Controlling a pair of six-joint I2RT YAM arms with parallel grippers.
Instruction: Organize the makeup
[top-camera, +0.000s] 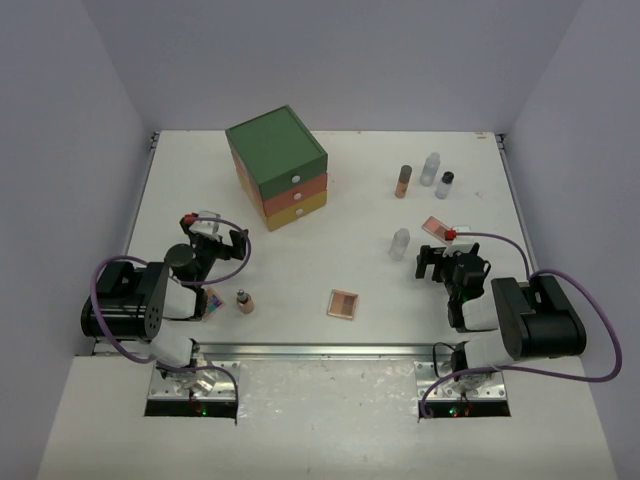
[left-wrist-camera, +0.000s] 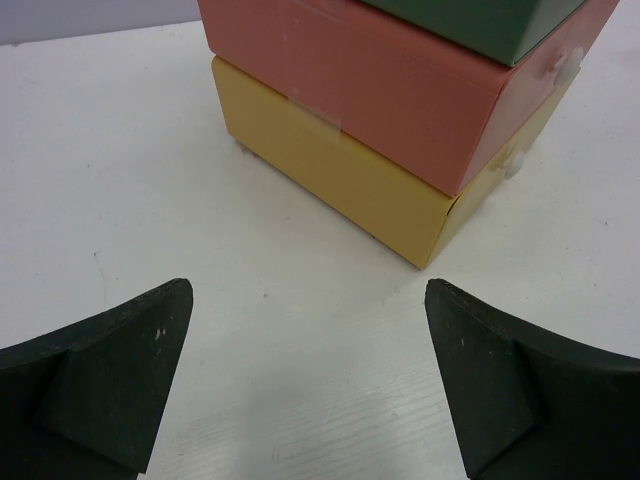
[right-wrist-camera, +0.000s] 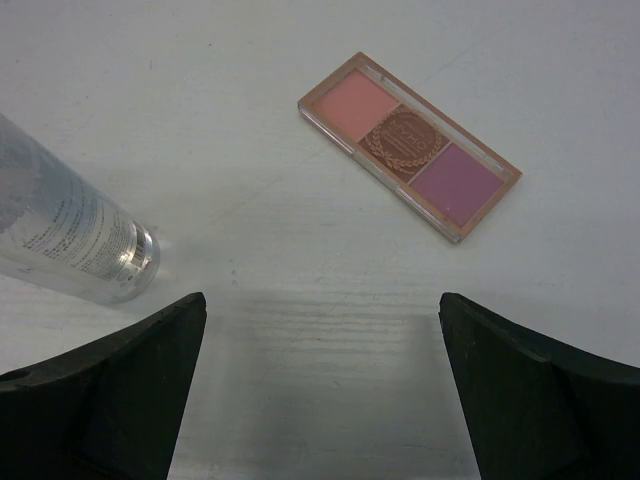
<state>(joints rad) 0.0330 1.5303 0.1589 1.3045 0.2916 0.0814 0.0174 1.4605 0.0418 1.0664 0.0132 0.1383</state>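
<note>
My left gripper (top-camera: 232, 243) is open and empty over bare table, also in the left wrist view (left-wrist-camera: 308, 290). My right gripper (top-camera: 436, 258) is open and empty, also in the right wrist view (right-wrist-camera: 322, 300). Just ahead of it lie a pink palette (right-wrist-camera: 410, 146) (top-camera: 434, 226) and, to the left, a clear bottle (right-wrist-camera: 70, 235) (top-camera: 400, 244). A brown palette (top-camera: 343, 303) lies at the front centre. A small tan bottle (top-camera: 244, 300) stands by a multicoloured palette (top-camera: 212, 303), which is half hidden by the left arm. A tan bottle (top-camera: 403, 181), a clear bottle (top-camera: 430, 168) and a dark-capped bottle (top-camera: 444, 185) stand at the back right.
The green, orange and yellow three-drawer box (top-camera: 277, 165) stands at the back centre with its drawers shut. Its lower drawers fill the top of the left wrist view (left-wrist-camera: 400, 120). High walls edge the table (top-camera: 300, 250) on the left, right and back.
</note>
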